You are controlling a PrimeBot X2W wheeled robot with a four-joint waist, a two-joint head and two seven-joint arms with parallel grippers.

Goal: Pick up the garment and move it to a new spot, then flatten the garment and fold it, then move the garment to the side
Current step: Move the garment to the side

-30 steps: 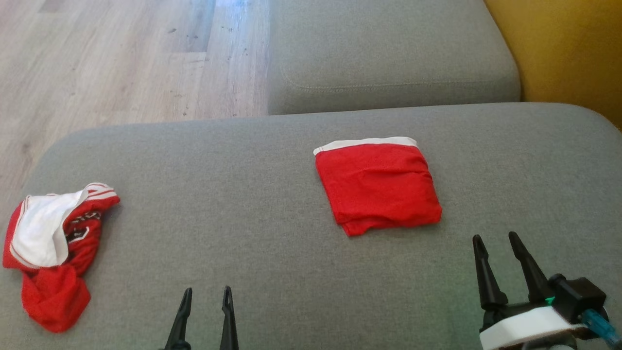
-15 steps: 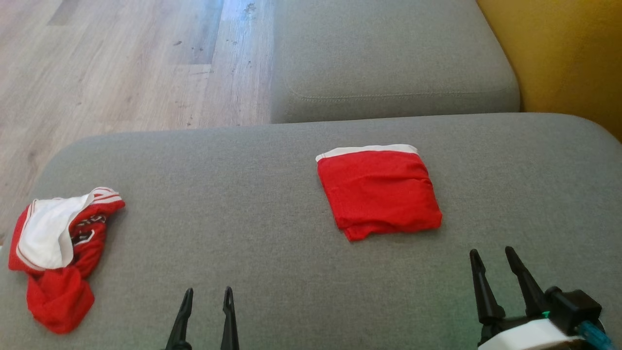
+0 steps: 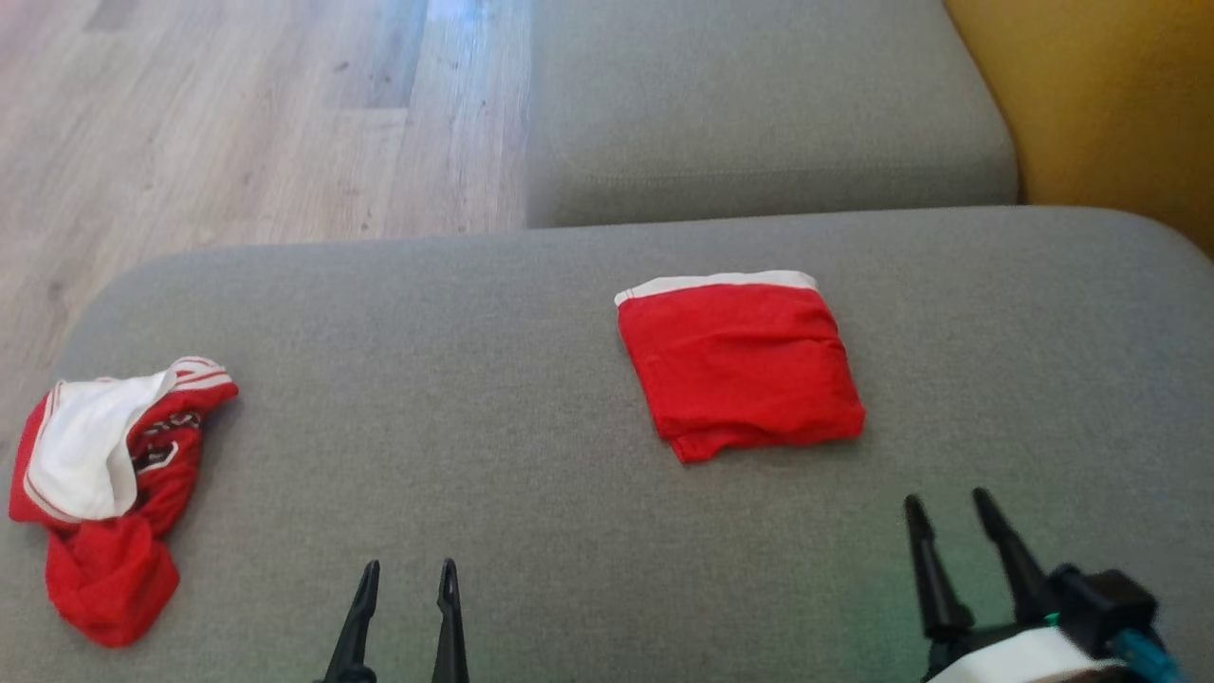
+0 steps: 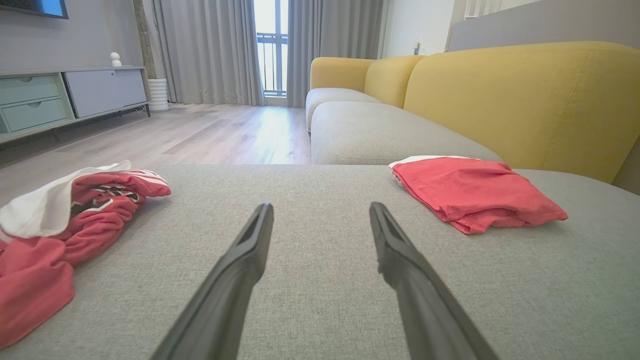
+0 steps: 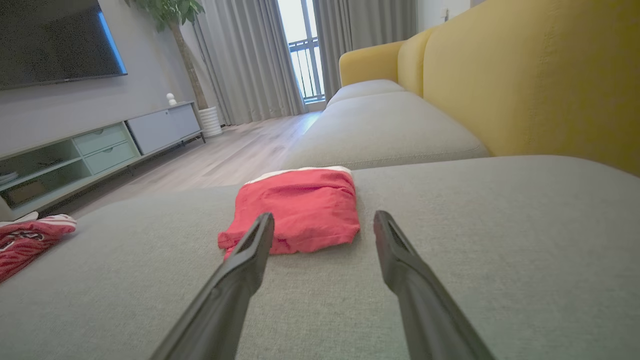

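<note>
A folded red garment (image 3: 740,365) with a white waistband lies flat on the grey cushion (image 3: 493,398), right of centre; the wrist views show it too (image 4: 475,192) (image 5: 297,210). A crumpled red and white garment (image 3: 104,484) lies at the cushion's left end (image 4: 60,220) (image 5: 25,240). My left gripper (image 3: 408,574) stands open at the bottom centre, nothing between its fingers (image 4: 320,212). My right gripper (image 3: 946,507) is open at the lower right, just short of the folded garment's near edge (image 5: 324,220), touching nothing.
A second grey seat cushion (image 3: 759,104) lies beyond, with a yellow sofa back (image 3: 1100,95) along the right. Wooden floor (image 3: 237,114) lies to the far left. A TV cabinet (image 5: 100,145) stands across the room.
My right gripper has lowered slightly toward the cushion. The head camera wobbled slightly. The left gripper and both garments stayed where they were.
</note>
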